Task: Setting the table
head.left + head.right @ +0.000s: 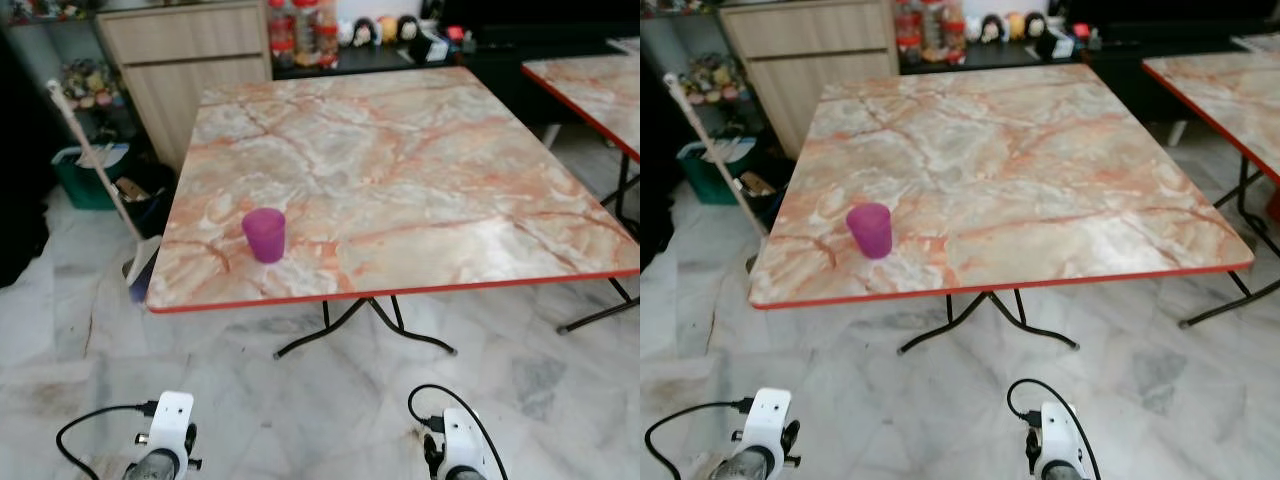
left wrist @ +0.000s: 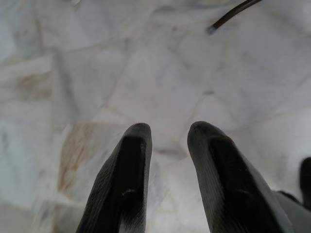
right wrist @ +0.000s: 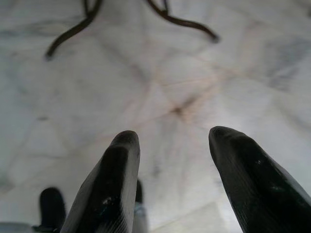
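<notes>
Standing upright near the front-left corner of the marble-patterned table (image 1: 420, 170), a purple cup (image 1: 264, 235) is seen w/ nothing beside it. Both arms are held low over the pale marble floor (image 1: 300, 400). Left end effector (image 2: 167, 128): fingers spread, nothing between. Right end effector (image 3: 172, 138): fingers spread wider, also empty. A broom (image 1: 95, 165) is leaned by the table's left side.

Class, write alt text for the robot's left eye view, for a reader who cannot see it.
A purple cup stands upright near the front left edge of a square marble-patterned table with a red rim, on a pale marble floor. The robot's two arms hang low in front of the table, and a broom leans at the table's left.
</notes>
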You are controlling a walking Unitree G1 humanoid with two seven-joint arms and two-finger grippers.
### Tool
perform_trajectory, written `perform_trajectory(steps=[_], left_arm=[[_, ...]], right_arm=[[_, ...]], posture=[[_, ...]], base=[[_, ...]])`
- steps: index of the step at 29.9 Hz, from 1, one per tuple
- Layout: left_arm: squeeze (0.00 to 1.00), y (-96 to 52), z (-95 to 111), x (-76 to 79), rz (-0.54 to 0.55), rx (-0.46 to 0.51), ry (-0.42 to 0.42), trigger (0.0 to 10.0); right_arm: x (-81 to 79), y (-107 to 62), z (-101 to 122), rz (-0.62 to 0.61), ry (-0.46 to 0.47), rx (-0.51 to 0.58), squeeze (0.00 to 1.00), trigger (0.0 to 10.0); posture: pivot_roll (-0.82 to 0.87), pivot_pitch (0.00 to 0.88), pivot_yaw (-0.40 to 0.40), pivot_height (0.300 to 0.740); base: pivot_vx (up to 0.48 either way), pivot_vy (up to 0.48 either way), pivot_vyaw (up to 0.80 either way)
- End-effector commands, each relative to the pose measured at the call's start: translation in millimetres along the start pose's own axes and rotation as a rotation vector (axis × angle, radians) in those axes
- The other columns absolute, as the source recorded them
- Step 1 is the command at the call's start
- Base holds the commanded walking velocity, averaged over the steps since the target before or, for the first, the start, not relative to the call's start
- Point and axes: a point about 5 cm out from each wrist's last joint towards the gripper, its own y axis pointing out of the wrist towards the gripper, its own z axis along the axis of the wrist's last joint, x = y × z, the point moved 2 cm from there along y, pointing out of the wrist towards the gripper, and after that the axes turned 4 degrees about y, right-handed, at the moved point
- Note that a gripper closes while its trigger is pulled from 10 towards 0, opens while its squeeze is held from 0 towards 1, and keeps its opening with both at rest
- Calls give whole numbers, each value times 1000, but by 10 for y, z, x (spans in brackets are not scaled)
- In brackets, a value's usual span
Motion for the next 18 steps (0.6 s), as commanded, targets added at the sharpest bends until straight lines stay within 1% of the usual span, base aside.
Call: perform_trajectory(steps=[1, 6, 8, 18], left_arm=[[0, -27, -87, -46, 14, -28, 4, 10000], [0, -26, -86, -31, 11, -29, 5, 10000], [0, -26, -90, -20, 9, -30, 10, 10000], [0, -32, -108, 8, 11, -34, -1, 10000]], right_arm=[[-43, -6, -27, 11, 7, -11, 0, 10000], [-38, -4, -19, 11, 7, -10, 0, 10000], [-33, -1, -10, 10, 6, -8, 0, 10000], [-1, 2, 1, 6, 1, -5, 0, 10000]], posture=[[77, 62, 56, 740], [72, 65, 51, 740], [72, 74, 51, 740], [72, 86, 41, 740]], base=[[0, 0, 0], [0, 0, 0], [0, -311, 0], [0, -480, 0]])
